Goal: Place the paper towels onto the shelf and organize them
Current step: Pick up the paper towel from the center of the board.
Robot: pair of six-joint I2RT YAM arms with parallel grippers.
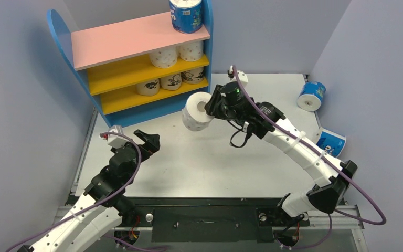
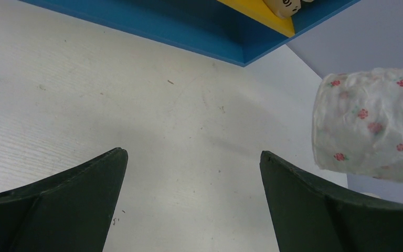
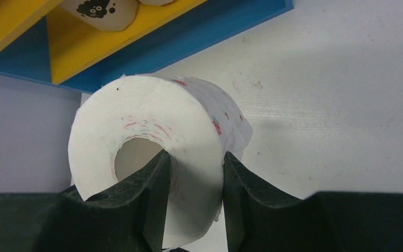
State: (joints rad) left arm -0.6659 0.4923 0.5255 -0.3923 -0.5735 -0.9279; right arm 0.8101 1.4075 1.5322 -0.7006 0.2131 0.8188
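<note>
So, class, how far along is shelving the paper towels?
Done: six rolls sit on the shelf: one blue roll on top, two dotted white rolls, three tan rolls below. In hand: the right gripper grips a third dotted roll. Left: two blue rolls lie on the table.

Pale lavender walls (image 1: 10, 79) enclose a white tabletop (image 1: 199, 163).

No text can be read anywhere: the print on the blue-and-white wrapped rolls (image 1: 311, 95) is too small to make out, and the tan rolls (image 1: 170, 81) show only black cartoon figures.
</note>
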